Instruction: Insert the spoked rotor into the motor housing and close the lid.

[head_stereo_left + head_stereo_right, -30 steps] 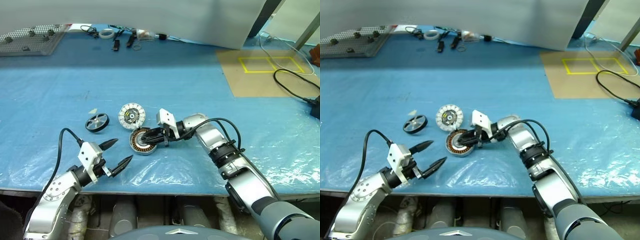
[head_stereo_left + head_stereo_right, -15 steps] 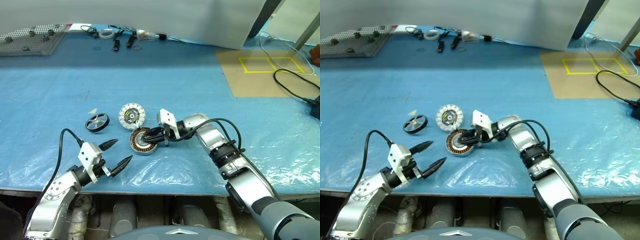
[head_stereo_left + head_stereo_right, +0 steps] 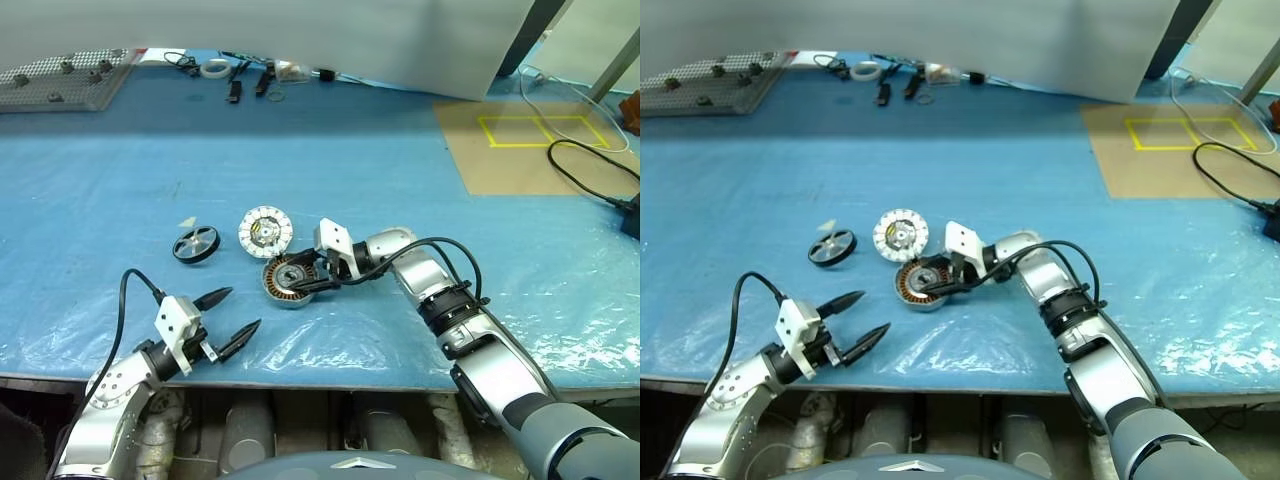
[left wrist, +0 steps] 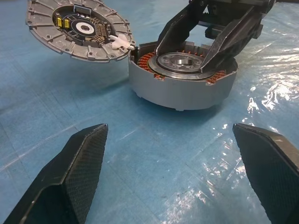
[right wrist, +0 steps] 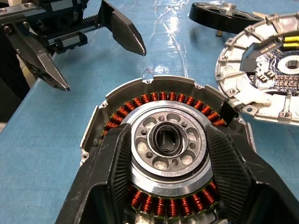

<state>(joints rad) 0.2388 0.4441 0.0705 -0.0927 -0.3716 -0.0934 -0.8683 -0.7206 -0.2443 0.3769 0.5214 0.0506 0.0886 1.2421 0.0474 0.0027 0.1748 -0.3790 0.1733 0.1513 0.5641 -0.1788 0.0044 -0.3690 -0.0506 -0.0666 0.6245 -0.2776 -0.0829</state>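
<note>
Now, your status:
Spoked rotor (image 3: 194, 244): outside motor housing (image 3: 288, 283).
Lid (image 3: 264, 231): off, beside housing.
Right tool (image 3: 303, 278): parted over housing, empty.
Left tool (image 3: 228, 315): wide, empty.

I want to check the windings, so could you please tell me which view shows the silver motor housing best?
The right wrist view: the round silver motor housing shows its copper windings from above. The left wrist view gives its side; the eye views show it small.

A workshop bench: blue plastic-sheeted table (image 3: 380, 170), grey perforated metal fixture plate (image 3: 60, 85) and scattered small tools (image 3: 240, 75) at its far edge.
</note>
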